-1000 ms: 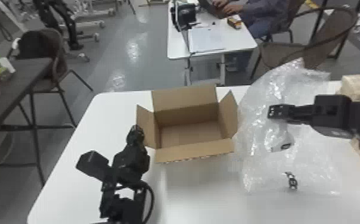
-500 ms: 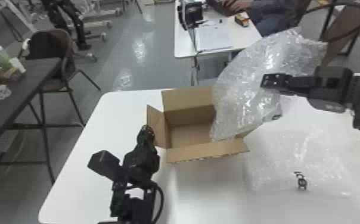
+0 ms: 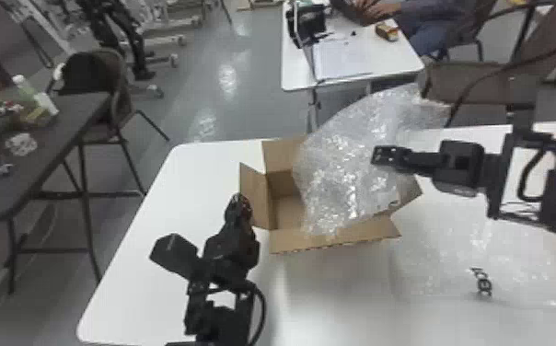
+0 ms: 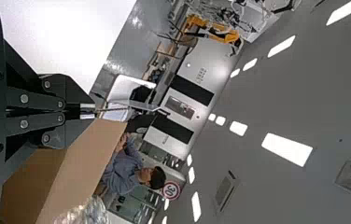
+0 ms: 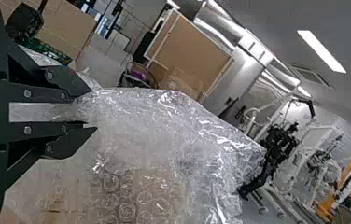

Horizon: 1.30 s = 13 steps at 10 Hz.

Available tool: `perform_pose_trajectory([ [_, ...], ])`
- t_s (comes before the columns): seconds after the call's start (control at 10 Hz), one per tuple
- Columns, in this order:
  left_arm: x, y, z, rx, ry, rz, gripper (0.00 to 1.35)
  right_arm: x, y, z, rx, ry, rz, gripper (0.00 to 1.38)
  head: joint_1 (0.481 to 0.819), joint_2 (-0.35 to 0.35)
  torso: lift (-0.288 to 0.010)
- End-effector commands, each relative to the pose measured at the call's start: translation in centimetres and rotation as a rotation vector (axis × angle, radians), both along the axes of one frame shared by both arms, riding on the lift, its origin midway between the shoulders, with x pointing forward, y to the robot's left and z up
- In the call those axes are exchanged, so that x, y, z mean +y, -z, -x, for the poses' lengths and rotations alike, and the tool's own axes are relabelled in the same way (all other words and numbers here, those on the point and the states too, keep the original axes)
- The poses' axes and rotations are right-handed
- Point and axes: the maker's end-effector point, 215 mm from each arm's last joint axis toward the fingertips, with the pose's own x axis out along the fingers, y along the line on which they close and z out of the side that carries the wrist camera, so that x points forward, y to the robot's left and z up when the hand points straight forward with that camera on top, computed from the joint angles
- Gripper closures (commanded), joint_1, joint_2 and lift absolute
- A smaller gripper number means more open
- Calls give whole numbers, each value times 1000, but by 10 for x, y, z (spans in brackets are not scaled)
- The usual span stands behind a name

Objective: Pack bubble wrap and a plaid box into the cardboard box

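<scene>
1. Right gripper [image 3: 378, 155]: fingers clamped on the bubble wrap [image 3: 346, 170], which slants over the cardboard box [image 3: 291, 241], covering part of its opening.
2. Left gripper [image 3: 239, 204]: fingers together, beside the left flap [image 3: 255, 195] (whether they touch cannot be told).
3. Clear plastic sheet [image 3: 521, 271]: spread on the white table [image 3: 125, 294], right of the box.

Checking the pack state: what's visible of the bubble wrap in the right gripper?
The bubble wrap is a clear, shiny, crinkled sheet with round bubbles and a small dark mark near its lower edge. The right gripper pinches it between its fingers, and it fans out unrolled, slanting. In the head view it covers the right part of the open cardboard box; whether it touches the flaps, I can't tell.
</scene>
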Motion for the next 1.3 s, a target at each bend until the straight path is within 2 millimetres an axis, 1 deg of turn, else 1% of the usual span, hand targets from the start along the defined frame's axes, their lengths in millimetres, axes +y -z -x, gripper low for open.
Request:
perform_pose_trajectory([
  [0.0, -1, 0, 0, 1, 2, 3, 1204, -1, 50, -21, -7, 35, 131, 1035, 695, 272, -110],
  [0.1, 3, -1, 1, -3, -5, 5, 1204, 3, 70, -20, 34, 34, 131, 1033, 695, 271, -110],
  [0.2, 3, -1, 1, -3, -5, 5, 1204, 12, 91, -16, 59, -1, 106, 1035, 695, 270, -110],
  [0.3, 3, 0, 1, -4, -5, 7, 1204, 30, 101, -12, 50, -54, 53, 1033, 695, 278, -110],
  [0.4, 2, -1, 1, -5, -4, 9, 1204, 45, 99, -12, 16, -93, 13, 1035, 695, 293, -110],
  [0.5, 1, -1, 1, -6, -4, 11, 1204, 55, 98, -15, -25, -119, 11, 1033, 695, 312, -110],
  [0.6, 2, -2, 1, -9, -4, 13, 1204, 58, 106, -16, -20, -123, 15, 1033, 695, 317, -110],
  [0.8, 2, -4, 2, -17, -7, 20, 1204, 56, 138, -12, 44, -111, 42, 1033, 695, 328, -110],
  [0.9, 3, -5, 2, -18, -7, 20, 1204, 54, 148, -12, 62, -104, 57, 1033, 695, 328, -110],
  [1.0, 3, -6, 1, -21, -6, 19, 1204, 53, 151, -12, 65, -102, 60, 911, 695, 326, -110],
  [1.1, 3, -6, 1, -22, -7, 20, 1204, 54, 143, -15, 44, -100, 53, 538, 695, 325, -110],
  [1.2, 5, -6, 2, -22, -11, 21, 1204, 56, 132, -17, 10, -101, 49, 266, 695, 324, -110],
])
